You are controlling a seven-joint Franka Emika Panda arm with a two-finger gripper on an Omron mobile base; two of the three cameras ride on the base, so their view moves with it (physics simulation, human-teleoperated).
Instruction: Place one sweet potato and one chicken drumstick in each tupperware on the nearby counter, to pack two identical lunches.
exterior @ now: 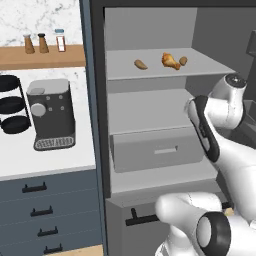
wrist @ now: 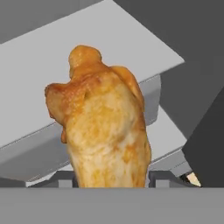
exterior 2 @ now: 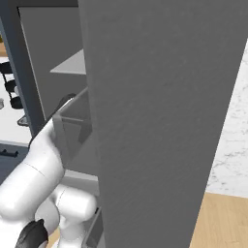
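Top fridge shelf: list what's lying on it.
On the top shelf lie one chicken drumstick and two sweet potatoes, one of them just right of the drumstick. The shelf's far right end is in view just above the arm.

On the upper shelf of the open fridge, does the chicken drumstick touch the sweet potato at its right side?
Cannot tell. In the left base view the chicken drumstick and the right sweet potato lie very close together, but at this size no clear gap or contact shows.

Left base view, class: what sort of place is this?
Most likely a kitchen: an open fridge shelf holding a chicken drumstick and sweet potato, beside a white counter with a coffee machine.
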